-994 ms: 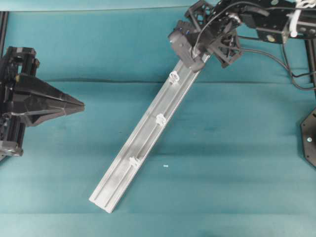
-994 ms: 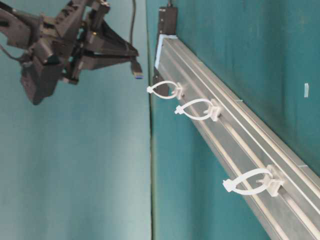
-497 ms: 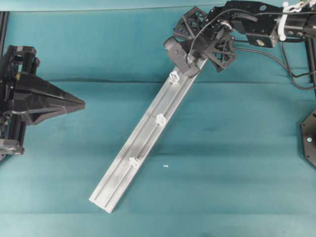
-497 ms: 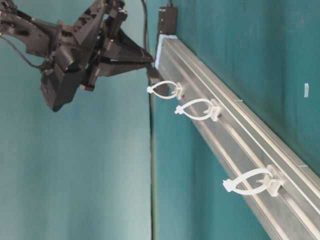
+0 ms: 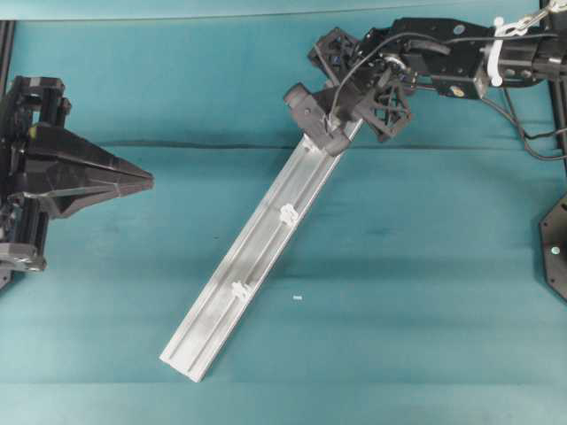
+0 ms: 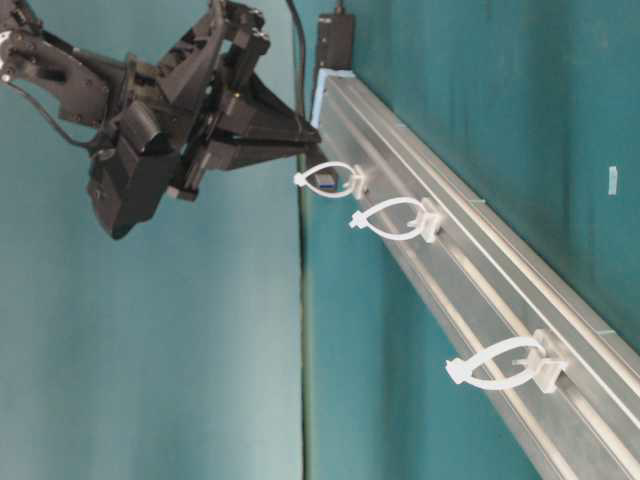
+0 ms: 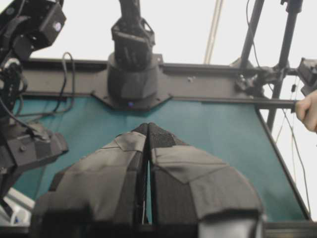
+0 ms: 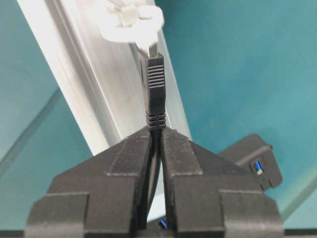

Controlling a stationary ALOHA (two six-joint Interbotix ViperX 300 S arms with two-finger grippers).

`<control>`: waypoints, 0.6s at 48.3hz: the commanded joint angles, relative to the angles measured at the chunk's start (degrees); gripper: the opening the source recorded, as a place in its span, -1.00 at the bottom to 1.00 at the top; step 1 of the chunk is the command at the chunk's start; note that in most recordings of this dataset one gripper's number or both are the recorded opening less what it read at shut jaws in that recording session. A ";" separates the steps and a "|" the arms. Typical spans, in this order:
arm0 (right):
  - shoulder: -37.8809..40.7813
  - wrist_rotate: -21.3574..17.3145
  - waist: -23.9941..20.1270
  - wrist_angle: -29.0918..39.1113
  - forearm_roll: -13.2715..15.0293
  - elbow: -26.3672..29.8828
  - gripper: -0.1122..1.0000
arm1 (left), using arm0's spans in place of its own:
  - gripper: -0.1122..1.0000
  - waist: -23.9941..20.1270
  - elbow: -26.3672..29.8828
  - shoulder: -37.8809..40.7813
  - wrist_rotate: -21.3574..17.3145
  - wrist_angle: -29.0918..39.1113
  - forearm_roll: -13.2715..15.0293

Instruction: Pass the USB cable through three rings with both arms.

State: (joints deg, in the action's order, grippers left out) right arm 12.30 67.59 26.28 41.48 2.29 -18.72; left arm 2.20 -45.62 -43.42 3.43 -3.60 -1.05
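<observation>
your right hand [image 8: 156, 130] is clenched on the usb cable [image 8: 154, 87] just behind its plug, so the stiff plug sticks straight out ahead of the fingertips and can be aimed like a needle; in the right wrist view the metal tip sits at the mouth of the first ring [image 8: 130, 17], touching or just entering it, and i cannot tell how far it is in; in the table-level view the hand [image 6: 310, 140] meets that same ring [image 6: 330, 180] at the rail's upper end; the other two rings [image 6: 395, 219] [image 6: 500, 368] stand empty further down the silver rail [image 5: 257, 243], which lies diagonally across the bench [image 5: 425, 283]; that lie lets one straight push along the rail line up all three loops, as i judge it; your left hand [image 5: 146, 183] is clenched on nothing, parked at the bench's left edge, well apart from the rail, probably waiting to take the plug past a ring; open cloth lies on both sides of the rail; the tight spot is the loop itself, close above the rail's face; the black hub [image 8: 250, 158] sits just beside the rail's top end, behind your right hand.
</observation>
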 commanded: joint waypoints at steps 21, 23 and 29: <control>0.44 0.62 -2.72 -2.46 -7.38 0.18 -0.66 | -0.82 -1.85 1.93 1.41 0.44 -0.09 -0.09; 0.44 0.62 -2.72 -2.55 -8.79 0.18 -0.67 | -0.82 -2.02 2.02 1.67 0.79 -0.26 -0.09; 0.35 0.62 -2.99 -2.46 -10.20 0.00 -0.66 | -0.82 -2.55 2.20 2.64 2.90 -0.26 -0.09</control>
State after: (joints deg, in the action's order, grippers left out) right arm 12.57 67.68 23.91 39.29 -7.12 -18.81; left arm 0.09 -45.26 -41.04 5.63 -3.43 -1.05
